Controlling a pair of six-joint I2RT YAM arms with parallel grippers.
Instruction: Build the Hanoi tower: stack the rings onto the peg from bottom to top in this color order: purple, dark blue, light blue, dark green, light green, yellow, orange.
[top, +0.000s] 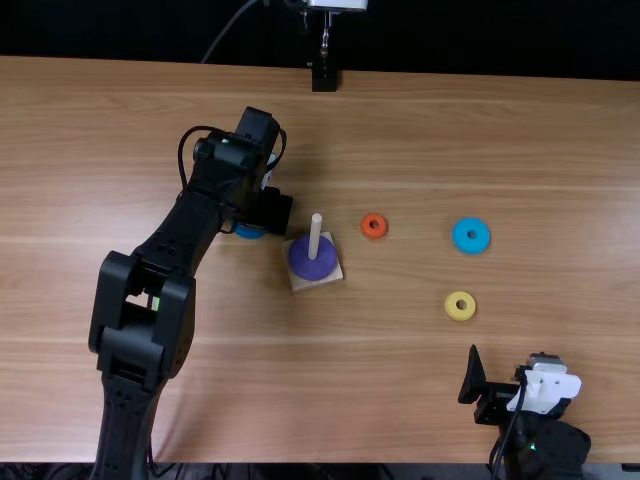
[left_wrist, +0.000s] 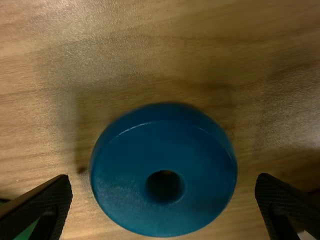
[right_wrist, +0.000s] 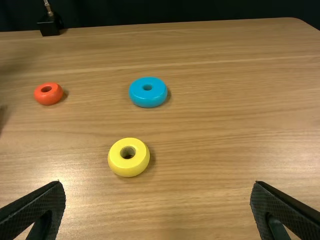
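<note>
1. The dark blue ring (left_wrist: 164, 175) lies flat on the table (top: 560, 140), between the spread fingers (left_wrist: 37, 207) of the left gripper (top: 268, 211), with a gap on each side of it.
2. The left arm (top: 137, 345) stretches forward from the near edge, slanting toward the middle, and its gripper points down at the table, just beside the wooden base (top: 318, 284) of the peg (top: 315, 238).
3. The purple ring (top: 312, 258) is on the peg, down at the base.
4. The right gripper (top: 509, 357) has its fingers wide apart, and the yellow ring (right_wrist: 128, 157) lies on the table beyond their tips, apart from both.
5. The right arm (top: 545, 447) sits low at the near edge, its gripper facing forward over the table.
6. The orange ring (top: 374, 226) lies between the peg and the light blue ring (top: 471, 235), nearer the peg; the yellow one lies nearer the table's front edge than either.
7. Something green (left_wrist: 26, 231), partly hidden, is near the dark blue ring.
</note>
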